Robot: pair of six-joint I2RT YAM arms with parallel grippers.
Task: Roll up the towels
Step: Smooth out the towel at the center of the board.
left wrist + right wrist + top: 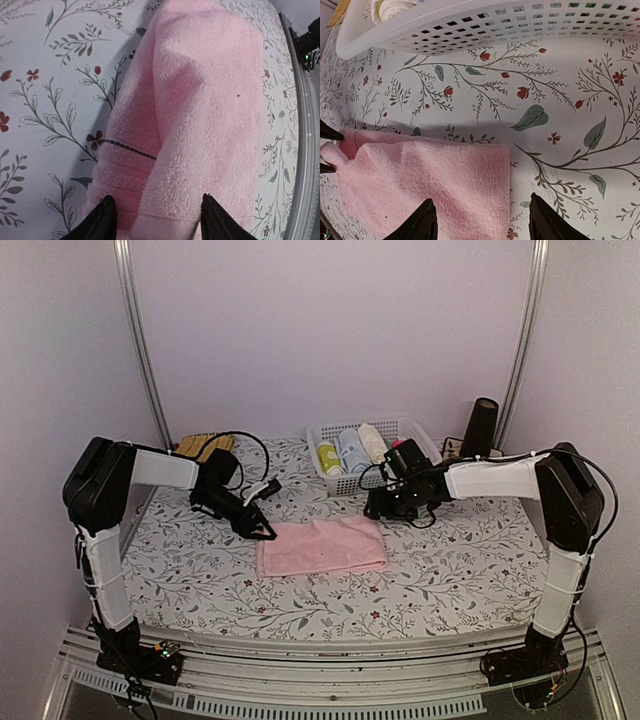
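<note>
A pale pink towel (322,546) lies folded flat on the flowered tablecloth, long side running left to right. My left gripper (265,530) is at its left end. In the left wrist view the towel (200,100) has a raised fold between the fingers (106,221), and the left gripper (160,222) stands open astride it. My right gripper (383,508) is at the towel's far right corner. There it stands open (482,222), one finger over the towel (435,185), the other over bare cloth beside its edge.
A white perforated basket (415,430) stands at the back centre, holding yellow-green, light blue and cream rolls. The basket wall (485,30) is just beyond the right gripper. A black cylinder (483,426) stands at the back right, and a yellow cloth (200,445) lies at the back left.
</note>
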